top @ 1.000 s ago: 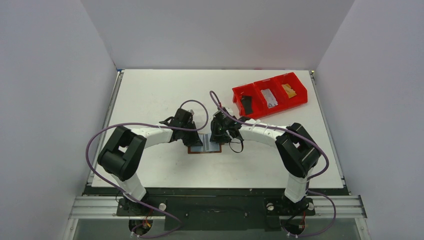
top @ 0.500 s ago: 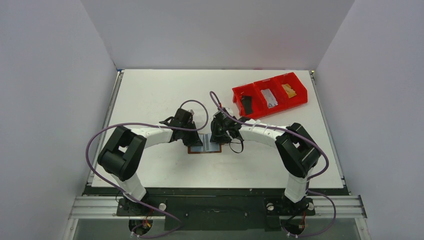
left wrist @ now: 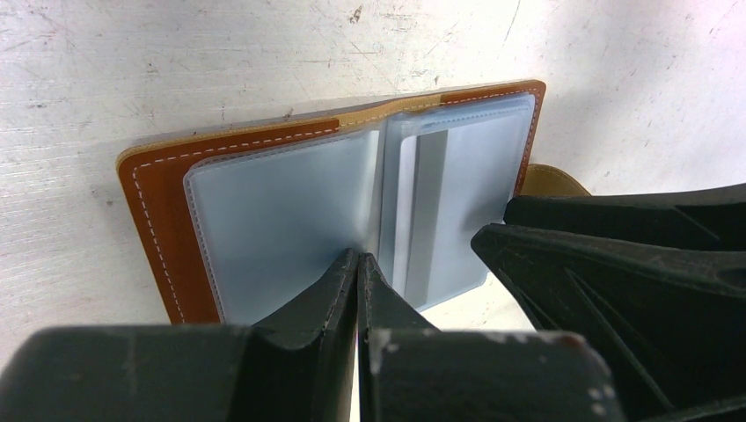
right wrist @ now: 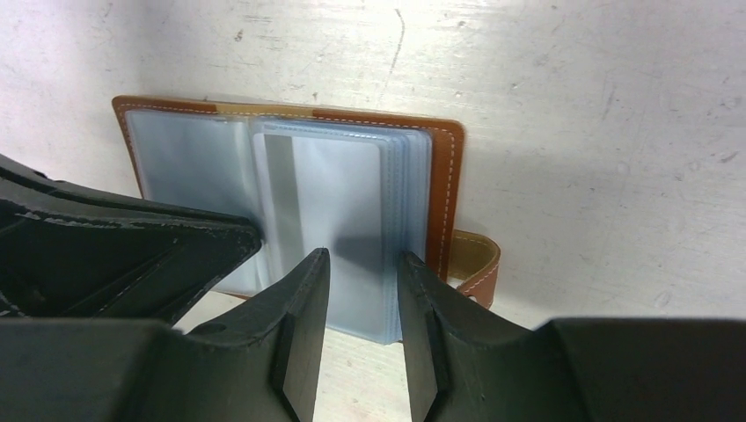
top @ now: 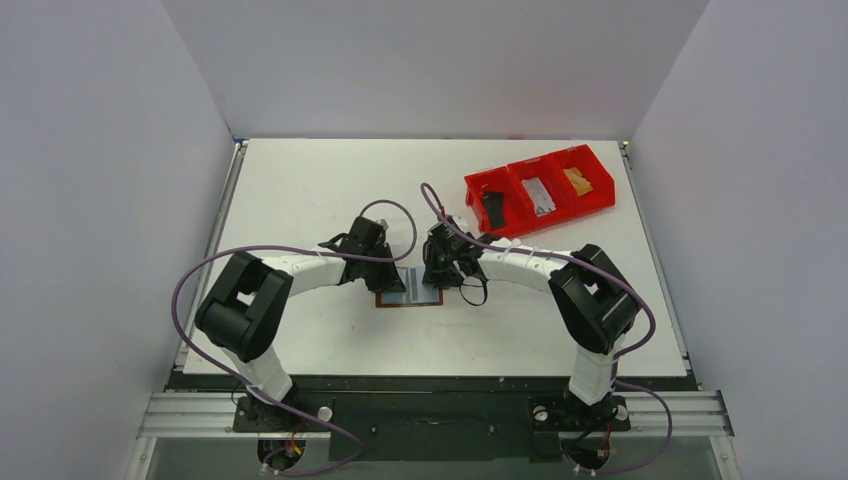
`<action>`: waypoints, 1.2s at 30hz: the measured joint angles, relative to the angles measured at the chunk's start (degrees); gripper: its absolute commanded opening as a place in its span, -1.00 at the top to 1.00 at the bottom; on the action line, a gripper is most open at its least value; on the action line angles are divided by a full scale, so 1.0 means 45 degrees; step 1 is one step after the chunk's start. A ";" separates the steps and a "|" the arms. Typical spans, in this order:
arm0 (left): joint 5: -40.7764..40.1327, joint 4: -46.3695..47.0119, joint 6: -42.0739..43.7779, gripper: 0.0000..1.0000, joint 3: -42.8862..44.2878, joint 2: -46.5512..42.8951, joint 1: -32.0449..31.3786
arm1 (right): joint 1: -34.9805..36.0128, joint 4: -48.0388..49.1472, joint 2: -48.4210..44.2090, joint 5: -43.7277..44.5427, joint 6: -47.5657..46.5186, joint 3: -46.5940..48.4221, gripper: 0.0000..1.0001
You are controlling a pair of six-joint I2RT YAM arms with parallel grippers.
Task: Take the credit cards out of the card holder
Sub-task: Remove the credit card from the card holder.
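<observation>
The task looks close to done. Just left of the middle of the table (top: 300,180), toward its near edge, the left gripper (left wrist: 358,264) has its jaws closed tight on nothing, its tips pressed on the left sleeve of the one card holder (left wrist: 158,229), which lies open and flat. The right gripper (right wrist: 362,259) hovers part-open astride the right edge of the right-hand sleeves (right wrist: 343,202), gripping nothing I can make out. The sleeves look pale and empty; whether a card remains inside, I cannot tell. At the far right corner one red bin (top: 525,163) holds three cards, one per compartment — a black card (top: 493,208), a grey card (top: 541,195) and a yellowish card (top: 577,180).
</observation>
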 measured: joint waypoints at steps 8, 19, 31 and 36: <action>0.0000 -0.0010 0.0000 1.00 0.0015 0.0000 -0.0010 | -0.0005 0.0019 0.0000 -0.0015 0.0000 -0.0073 0.37; 0.0000 -0.0015 0.0000 1.00 0.0024 0.0019 -0.0034 | 0.0170 0.0117 0.0000 -0.0248 0.0170 -0.0073 0.37; -0.0005 -0.0053 0.0005 1.00 0.0049 0.0024 -0.0039 | 0.0209 0.0539 0.0000 -0.0899 0.0476 -0.0073 0.22; -0.0010 -0.0049 0.0010 1.00 0.0049 0.0024 -0.0049 | 0.0253 0.1156 0.0000 -0.1457 0.0782 -0.0073 0.11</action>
